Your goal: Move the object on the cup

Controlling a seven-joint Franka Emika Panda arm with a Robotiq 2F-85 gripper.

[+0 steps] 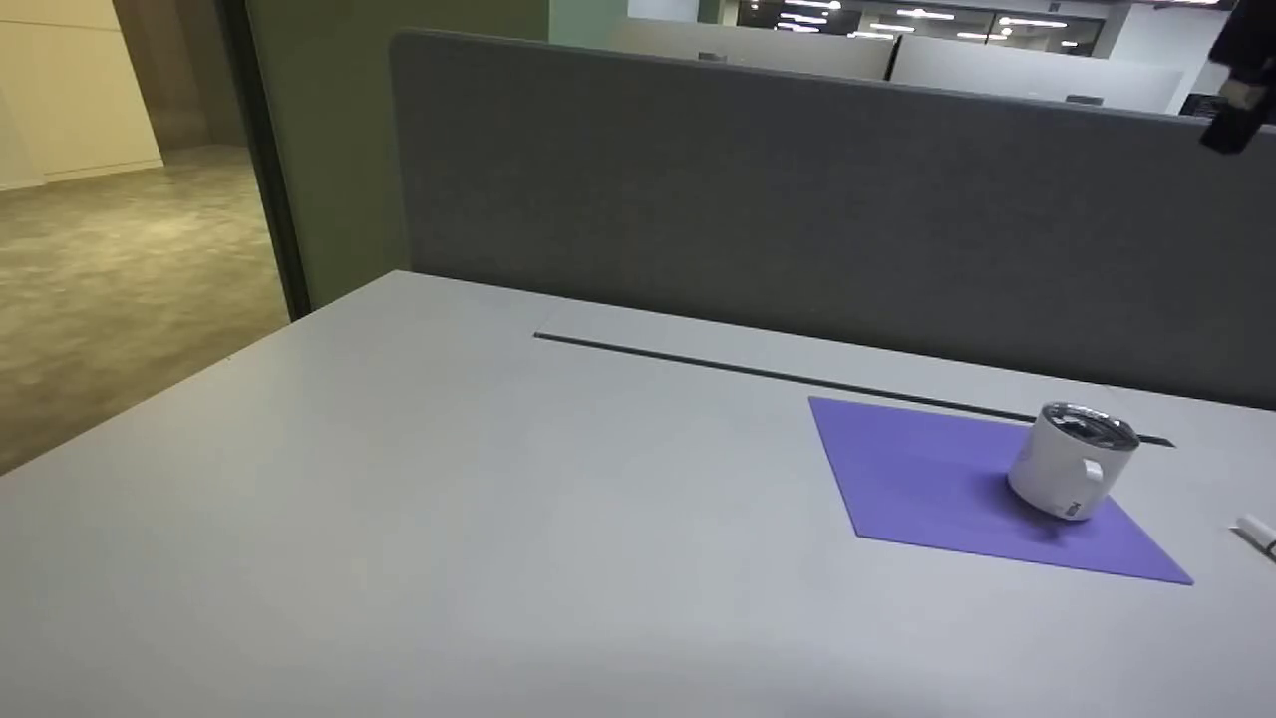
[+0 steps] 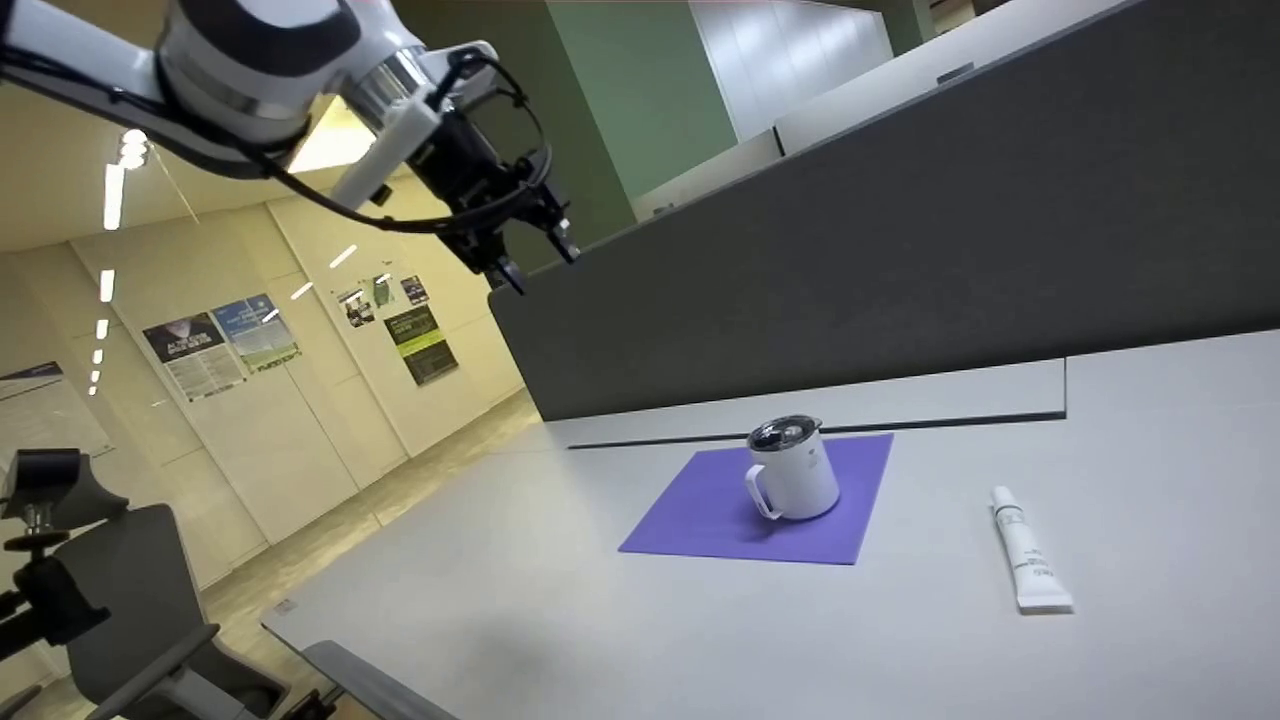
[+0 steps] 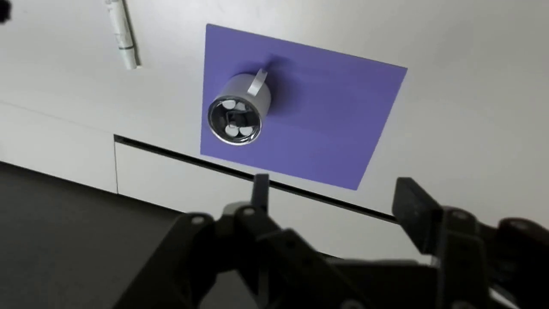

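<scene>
The cup [image 1: 1067,474] is small, whitish-grey and squat, with a handle and a dark, shiny lid. It stands upright on a purple square mat [image 2: 680,510]; it shows in both exterior views [image 2: 803,482] and in the wrist view [image 3: 244,91]. A white tube [image 2: 1025,555], possibly the object, lies flat on the table beside the mat; it also shows in the wrist view [image 3: 121,32] and at the edge of an exterior view [image 1: 1260,537]. My gripper [image 2: 543,265] is high above the table, apart from both. In the wrist view its fingers [image 3: 332,180] are wide open with nothing between them.
A dark grey partition [image 1: 797,209] stands along the back edge of the white table [image 1: 498,519]. A dark slot [image 2: 960,422] runs along the table behind the mat. An office chair [image 2: 140,590] stands beyond the table's side.
</scene>
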